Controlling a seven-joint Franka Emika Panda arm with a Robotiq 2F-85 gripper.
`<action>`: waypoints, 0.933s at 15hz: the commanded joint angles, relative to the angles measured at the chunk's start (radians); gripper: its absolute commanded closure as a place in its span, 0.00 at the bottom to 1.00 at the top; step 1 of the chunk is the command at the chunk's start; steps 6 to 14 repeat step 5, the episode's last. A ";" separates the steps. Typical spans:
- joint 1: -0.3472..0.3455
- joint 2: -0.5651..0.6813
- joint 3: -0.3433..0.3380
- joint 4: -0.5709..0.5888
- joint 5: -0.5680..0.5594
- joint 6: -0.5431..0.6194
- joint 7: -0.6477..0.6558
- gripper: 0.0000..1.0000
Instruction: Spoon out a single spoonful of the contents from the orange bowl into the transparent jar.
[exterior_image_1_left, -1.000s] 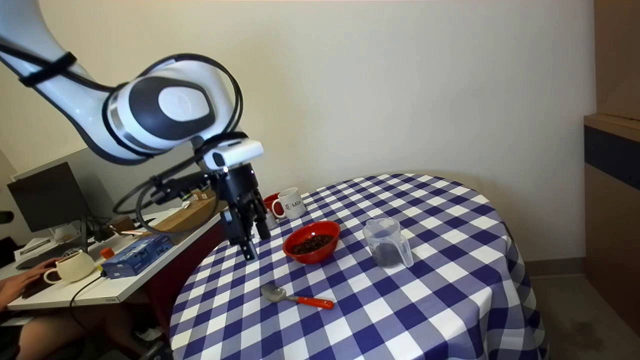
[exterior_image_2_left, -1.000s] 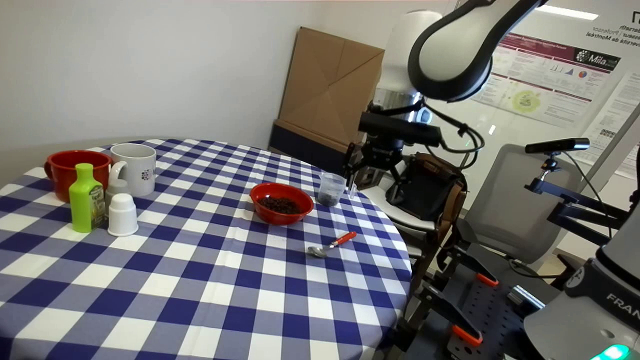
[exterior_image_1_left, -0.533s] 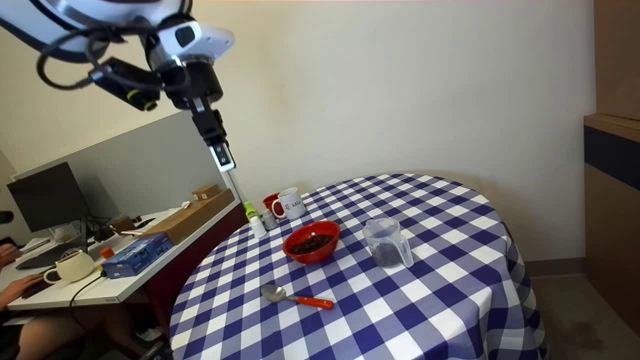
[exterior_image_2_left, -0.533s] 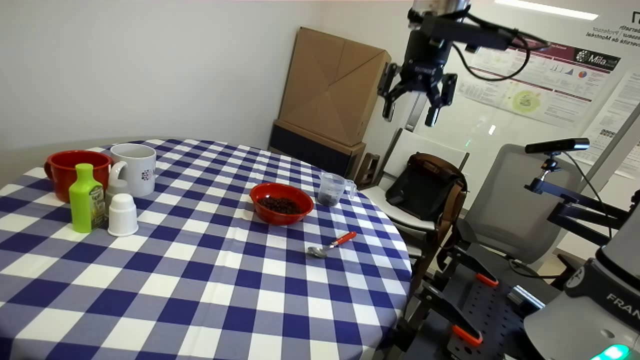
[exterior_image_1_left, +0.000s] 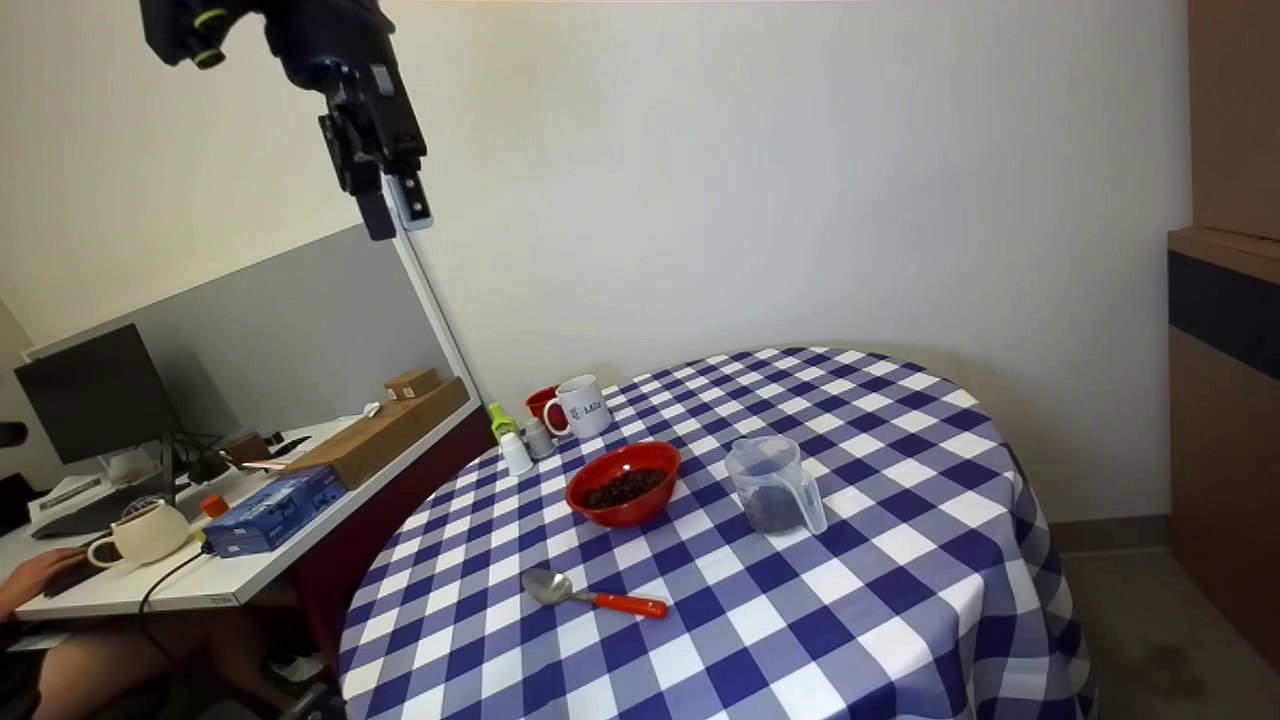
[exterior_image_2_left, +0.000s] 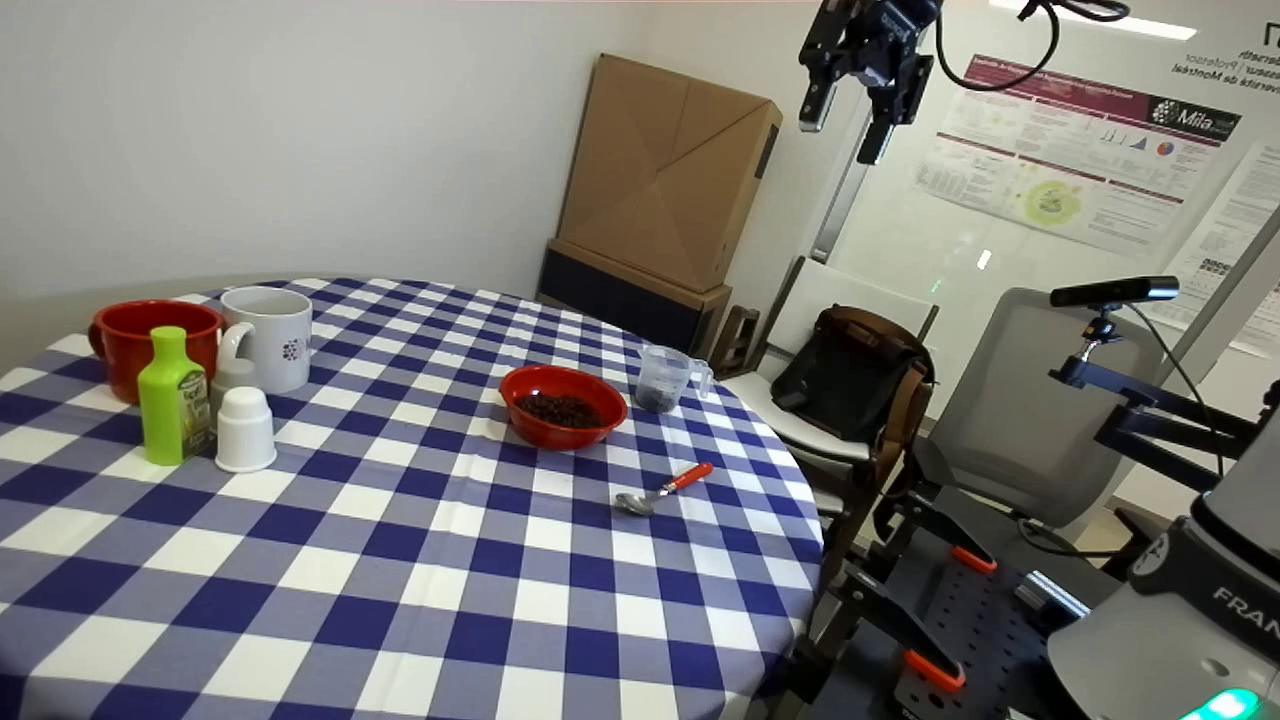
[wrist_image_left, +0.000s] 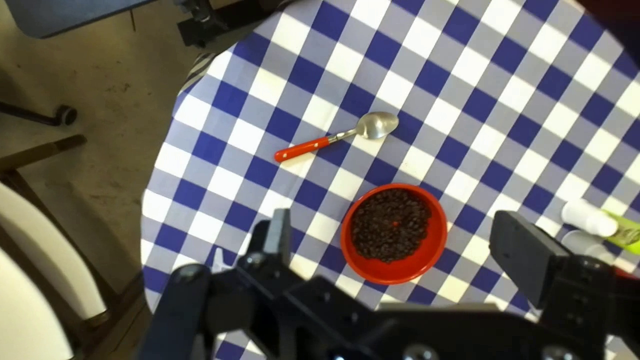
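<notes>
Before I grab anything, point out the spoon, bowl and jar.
Spoon (wrist_image_left: 312, 146): wrist view, on the red handle.
Bowl (wrist_image_left: 418, 254): wrist view, on the bare red inside, near the rim.
Jar (exterior_image_1_left: 750, 479): in an exterior view, on the clear side wall.

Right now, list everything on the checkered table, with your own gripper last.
tablecloth: one, blue and white, under everything else
bowl: one, red-orange, near jar
bits: many, dark brown, in bowl
jar: one, clear, dark contents inside, near bowl
spoon: one, silver and red, near bowl
mug: one, white, beside pot
pot: one, red, beside mug
bottle: one, green, beside shakers
shakers: two, white and grey, beside bottle
gripper: one, black, open, high above tablecloth
</notes>
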 joint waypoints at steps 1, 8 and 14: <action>-0.030 0.004 0.021 0.008 0.032 -0.020 -0.041 0.00; -0.028 0.015 0.016 0.017 0.045 -0.032 -0.067 0.00; -0.028 0.015 0.016 0.017 0.045 -0.032 -0.067 0.00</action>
